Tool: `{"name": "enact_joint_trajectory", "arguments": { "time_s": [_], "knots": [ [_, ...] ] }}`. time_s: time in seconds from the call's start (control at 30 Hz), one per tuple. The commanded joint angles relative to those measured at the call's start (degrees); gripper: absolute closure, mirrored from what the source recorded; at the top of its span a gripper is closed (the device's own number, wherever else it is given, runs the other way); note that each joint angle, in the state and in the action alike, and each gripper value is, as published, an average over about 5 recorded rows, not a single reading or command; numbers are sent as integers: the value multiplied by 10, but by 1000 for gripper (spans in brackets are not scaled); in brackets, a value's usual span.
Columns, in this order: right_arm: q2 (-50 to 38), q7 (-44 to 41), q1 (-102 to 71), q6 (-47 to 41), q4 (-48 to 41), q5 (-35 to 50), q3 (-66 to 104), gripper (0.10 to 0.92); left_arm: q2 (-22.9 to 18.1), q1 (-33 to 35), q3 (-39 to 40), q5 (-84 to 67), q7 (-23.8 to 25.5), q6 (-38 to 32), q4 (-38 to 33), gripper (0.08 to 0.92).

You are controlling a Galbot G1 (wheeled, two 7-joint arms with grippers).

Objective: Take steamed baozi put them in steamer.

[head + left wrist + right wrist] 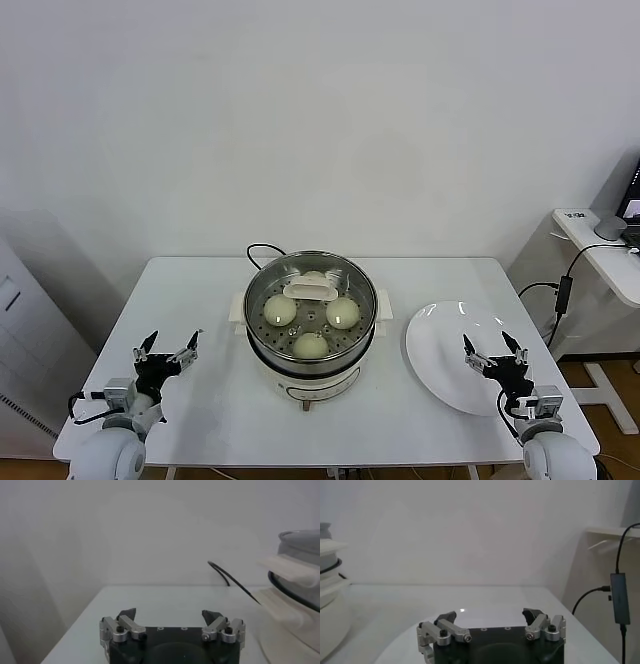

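The steamer point(258, 345), a shiny steel pot on a white base, stands mid-table with a glass lid point(345, 280) and its white handle point(312, 290) on top. Through the lid I see three cream-white baozi on the perforated tray point(280, 309) point(343, 312) point(311, 345), and another point(313, 276) peeks out behind the handle. My left gripper point(168, 345) point(170, 614) hovers open and empty near the table's front left. My right gripper point(488, 345) point(492, 615) is open and empty over the front of the white plate point(445, 335). The steamer's side shows in the left wrist view point(295, 605) and the right wrist view point(330, 595).
The steamer's black cord point(262, 250) point(232, 582) runs off behind it. Right of the table stands a side desk point(600, 250) with a hanging cable and adapter point(565, 290) point(619, 597). A white cabinet point(20, 320) stands to the left.
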Motion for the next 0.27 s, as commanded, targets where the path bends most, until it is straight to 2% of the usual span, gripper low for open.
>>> {"name": "enact_joint_trajectory", "arguments": {
  "time_s": [0.03,0.27],
  "knots": [
    [0,2,3,0,-3,-13,-2,203,-3,2,1,-1,1,6,-5,177],
    [-3,7,9,3,-7,-16,-8,203,-4,3,2,5,1,13,-11,177]
  ]
}}
